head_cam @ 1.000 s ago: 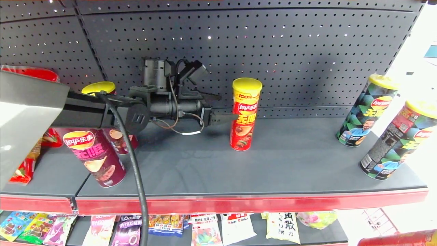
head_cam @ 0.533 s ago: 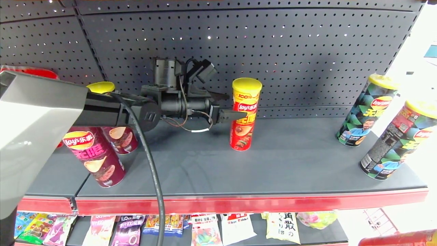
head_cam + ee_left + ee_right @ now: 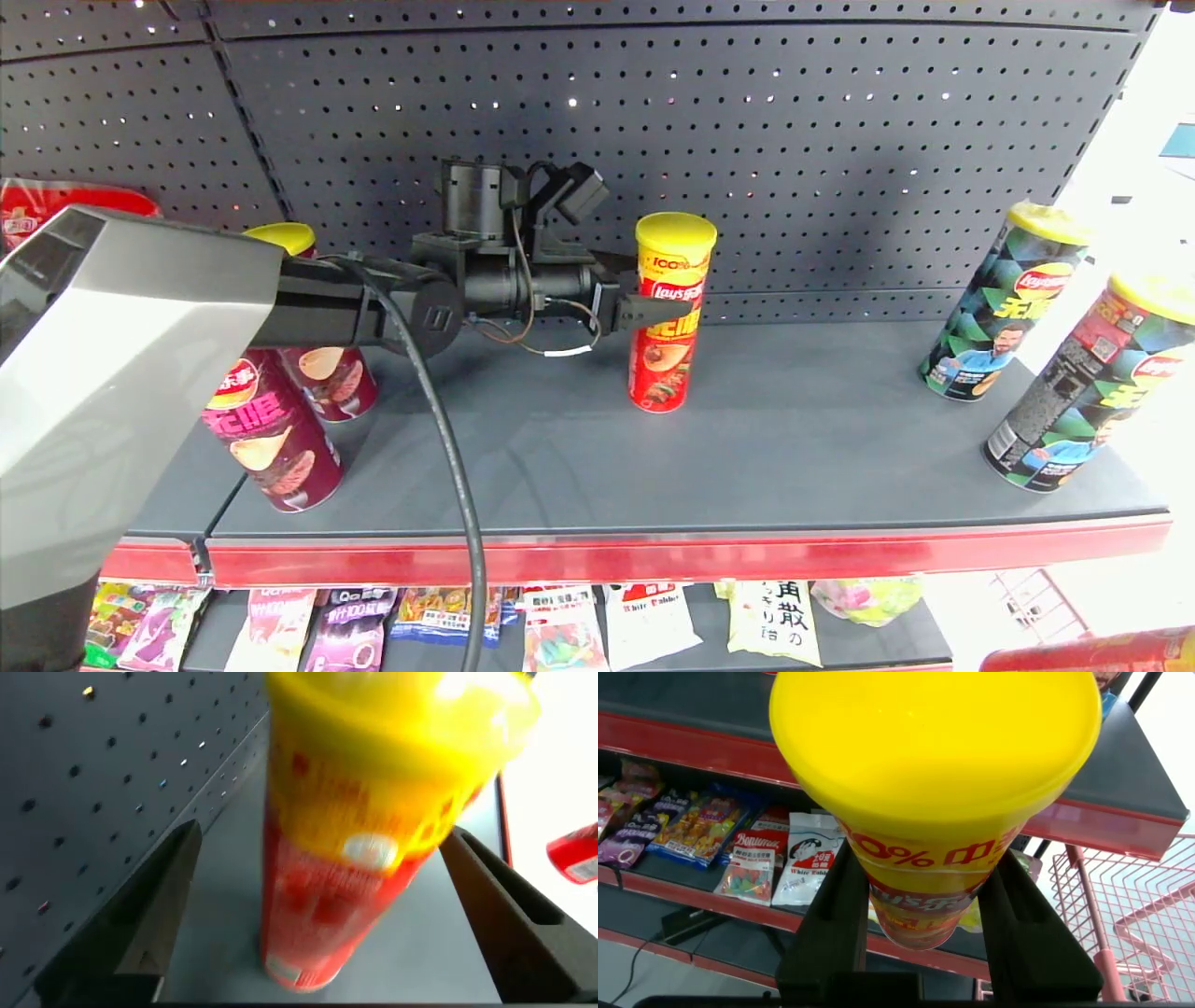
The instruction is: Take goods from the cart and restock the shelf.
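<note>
Looking through the head camera, I have the left gripper (image 3: pixel 670 303) level with the upper half of the red can (image 3: pixel 665 369). That can stands upright on the shelf (image 3: pixel 794 448), towards the back, near the pegboard (image 3: pixel 747 140). The jaws are spread wide, one finger on either side of the can. On the left wrist camera the fingers (image 3: pixel 140 924) flank the can, and grey shelf shows between each finger and the can's body, so nothing is clamped. Up by the yellow lid I cannot tell whether a finger touches.

My right gripper (image 3: pixel 929 887) is closed around a second red can (image 3: pixel 934 756), also yellow-lidded, with a finger pressed against each side of the body just under the lid. Behind it I see the shelf's red front edge, the snack bags (image 3: pixel 747 859) on the lower shelf, and the wire cart (image 3: pixel 1148 924).
</note>
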Controlling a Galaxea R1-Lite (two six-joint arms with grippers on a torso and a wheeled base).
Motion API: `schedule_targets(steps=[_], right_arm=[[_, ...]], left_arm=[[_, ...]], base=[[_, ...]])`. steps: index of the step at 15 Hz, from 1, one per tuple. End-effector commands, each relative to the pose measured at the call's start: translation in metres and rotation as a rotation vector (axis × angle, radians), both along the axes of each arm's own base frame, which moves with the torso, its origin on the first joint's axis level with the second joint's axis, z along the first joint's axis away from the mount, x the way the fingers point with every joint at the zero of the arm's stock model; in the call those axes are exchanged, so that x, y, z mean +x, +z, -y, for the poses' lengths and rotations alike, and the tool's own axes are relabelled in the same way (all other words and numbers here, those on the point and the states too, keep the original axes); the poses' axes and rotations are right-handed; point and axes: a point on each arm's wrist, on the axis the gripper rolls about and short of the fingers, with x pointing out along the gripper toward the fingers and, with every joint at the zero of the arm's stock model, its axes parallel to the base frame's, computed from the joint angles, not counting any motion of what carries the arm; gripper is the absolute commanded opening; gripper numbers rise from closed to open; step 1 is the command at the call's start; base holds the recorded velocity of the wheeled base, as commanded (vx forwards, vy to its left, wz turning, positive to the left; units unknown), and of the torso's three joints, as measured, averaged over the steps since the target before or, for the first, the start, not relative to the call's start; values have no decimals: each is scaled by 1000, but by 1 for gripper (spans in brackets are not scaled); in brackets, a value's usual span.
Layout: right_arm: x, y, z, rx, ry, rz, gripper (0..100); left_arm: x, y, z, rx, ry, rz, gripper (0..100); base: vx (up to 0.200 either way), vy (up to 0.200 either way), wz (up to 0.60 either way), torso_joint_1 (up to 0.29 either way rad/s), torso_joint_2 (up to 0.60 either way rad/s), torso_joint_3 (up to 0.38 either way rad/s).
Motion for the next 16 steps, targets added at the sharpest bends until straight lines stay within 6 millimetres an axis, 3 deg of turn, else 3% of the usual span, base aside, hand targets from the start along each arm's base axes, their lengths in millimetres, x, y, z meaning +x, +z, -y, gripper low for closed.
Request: schedule_targets(steps=[1,5,8,10,12,16], right_arm=[[0,0,0,0,-8,-3,0],[0,0,0,0,-14,-2,0],[0,0,0,0,-17,-2,0],[0,0,0,1,-17,0,0],[0,0,0,1,-16,0,0],[0,0,0,1,-14,0,0]], left_arm=[[3,-5,4,2,-2,-3,0],[1,-8,8,7,-8,-12,0],[-11,-10,10,20,-26,-35,0],[-29,-9,5,36,-35,-66,0],[-60,-5,-13,60,-41,-102,0],[-97,-7,-35,80,-41,-137,0]], base=[[0,0,0,0,0,0],[0,0,0,0,0,0],[0,0,0,0,0,0],[0,0,0,0,0,0],[0,0,0,0,0,0],[0,0,0,0,0,0]])
